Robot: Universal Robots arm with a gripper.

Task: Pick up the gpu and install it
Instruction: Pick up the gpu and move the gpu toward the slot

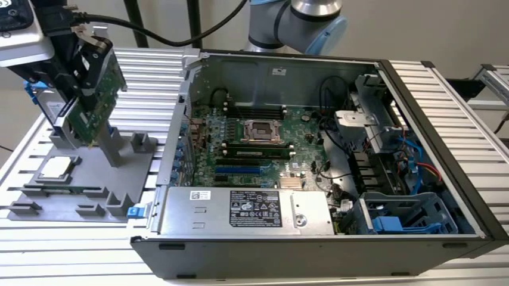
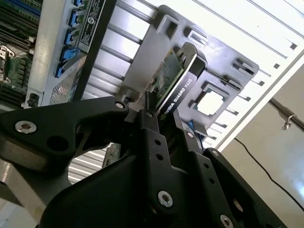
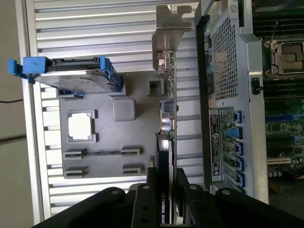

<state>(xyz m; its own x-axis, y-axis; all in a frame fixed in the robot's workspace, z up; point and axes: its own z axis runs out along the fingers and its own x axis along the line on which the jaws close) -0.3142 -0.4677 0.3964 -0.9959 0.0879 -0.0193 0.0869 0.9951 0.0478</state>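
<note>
Gripper (image 1: 86,56) fingers (image 2: 152,137) are pinched narrow on the gpu (image 1: 95,106), gripping its top edge. Card is upright, green board on one face, black shroud on the other. It hangs over the grey tray (image 1: 119,179) at the exterior view's left, beside the open PC case (image 1: 238,71). Lower edge is approx. level w/ the tray posts, possibly touching them. CPU chip (image 1: 57,168) lies on the tray nearby.

The black end effector (image 2: 166,118) grips the gpu (image 2: 178,78) by its edge, one finger on the green board face and one on the black shroud. Beyond the card lies a grey holder (image 2: 232,71) on the ribbed metal tabletop (image 2: 266,28), with a square silver chip (image 2: 209,102) in a recess. The open computer case (image 2: 52,52) stands beside it.
</note>
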